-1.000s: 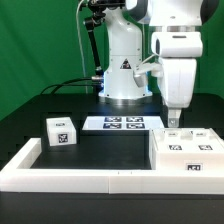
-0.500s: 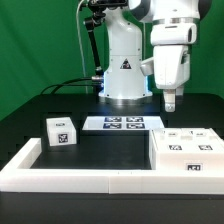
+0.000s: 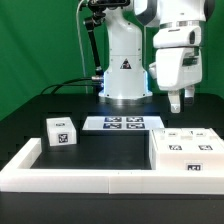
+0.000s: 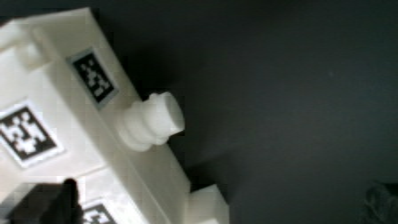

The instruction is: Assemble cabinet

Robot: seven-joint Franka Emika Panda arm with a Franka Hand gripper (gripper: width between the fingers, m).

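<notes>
The robot's white arm (image 3: 125, 55) rises at the back, wrist bent downward. Its gripper (image 3: 177, 104) hangs in mid-air, tips pointing straight down, the gap between them wide.

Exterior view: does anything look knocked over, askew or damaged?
Nothing stands out. The cabinet lies flat by the border rail, the drawer block sits upright at the exterior view's left, and the gripper hovers above the table just behind the cabinet.

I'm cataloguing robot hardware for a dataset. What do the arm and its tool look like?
The arm is glossy white with rounded shells and dark seams at the joints. Black cables run by its rear links. Its white base column carries a black triangular sticker. The tool has a boxy white body and short greyish fingers.
</notes>
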